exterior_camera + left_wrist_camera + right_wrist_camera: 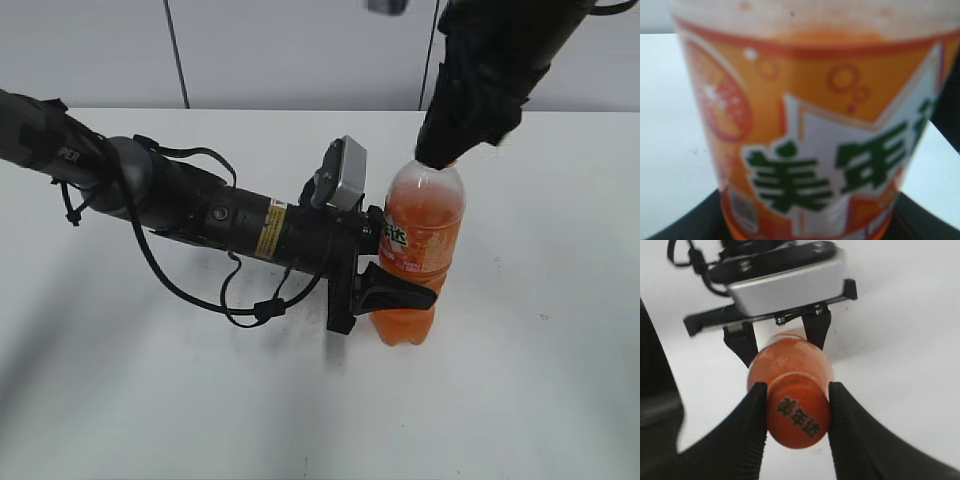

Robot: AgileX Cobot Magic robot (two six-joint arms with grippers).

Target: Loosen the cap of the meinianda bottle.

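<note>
The meinianda bottle [420, 255] stands upright on the white table, full of orange drink. Its orange label with green characters on white fills the left wrist view [840, 150]. My left gripper [385, 285] reaches in from the left and is shut on the bottle's body at label height. My right gripper [445, 155] comes down from above and is shut on the orange cap [799, 415], one black finger on each side. The cap top shows dark characters. In the exterior view the cap is hidden by the right gripper.
The white table [540, 380] stretches all around the bottle. The left arm [180, 200] with its looped cable lies low across the left half of the table. A grey wall stands behind the table's far edge.
</note>
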